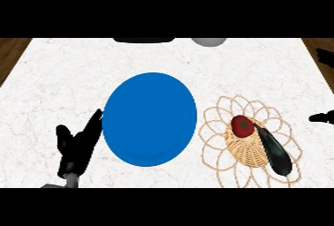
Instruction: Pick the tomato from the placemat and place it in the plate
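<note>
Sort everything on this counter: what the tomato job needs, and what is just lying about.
Job: tomato, woven placemat, blue plate.
Lying about: dark aubergine on the placemat; grey round thing and black thing at the far edge.

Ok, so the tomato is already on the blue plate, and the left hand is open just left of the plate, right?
Not quite. The tomato is on the woven placemat, to the right of the blue plate, beside a long dark vegetable. The left hand is indeed open just left of the plate. The head view shows it.
</note>
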Controlling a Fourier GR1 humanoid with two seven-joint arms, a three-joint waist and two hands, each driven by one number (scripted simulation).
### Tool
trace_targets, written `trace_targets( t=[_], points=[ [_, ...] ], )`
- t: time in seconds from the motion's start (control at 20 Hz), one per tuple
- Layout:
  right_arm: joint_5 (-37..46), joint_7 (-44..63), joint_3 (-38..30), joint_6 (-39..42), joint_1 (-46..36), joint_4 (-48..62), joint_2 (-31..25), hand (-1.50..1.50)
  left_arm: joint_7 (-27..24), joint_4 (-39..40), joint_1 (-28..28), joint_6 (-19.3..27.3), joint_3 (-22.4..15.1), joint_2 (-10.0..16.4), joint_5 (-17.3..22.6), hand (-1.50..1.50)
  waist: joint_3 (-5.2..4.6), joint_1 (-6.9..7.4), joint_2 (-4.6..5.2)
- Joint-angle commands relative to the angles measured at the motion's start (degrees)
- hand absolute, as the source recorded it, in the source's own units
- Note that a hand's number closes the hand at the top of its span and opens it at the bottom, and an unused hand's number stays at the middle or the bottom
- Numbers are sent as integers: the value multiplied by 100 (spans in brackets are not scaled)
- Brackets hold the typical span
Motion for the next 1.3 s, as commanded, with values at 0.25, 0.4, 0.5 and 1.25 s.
trace_targets(
  t=[0.25, 0.4, 0.5, 1.25],
  points=[
    [686, 1977, 781, 222, 294, -2060, -187, -150, -62, 87, 55, -198, 187, 46, 58, 0, -12, -111, -26],
    [1048, 2253, 908, 59, 479, -2181, 166, -150, -241, 128, 283, -152, 28, -186, -105, 0, -5, -38, 2],
    [1009, 2894, 978, 35, 643, -2959, 362, -150, 37, -105, 170, -269, 168, -40, 26, 0, -5, -66, -9],
    [2477, 2878, 1098, 259, 1074, -2537, 1468, -150, -338, 245, 155, -321, 346, -488, -456, 0, 0, -9, 18]
  ],
)
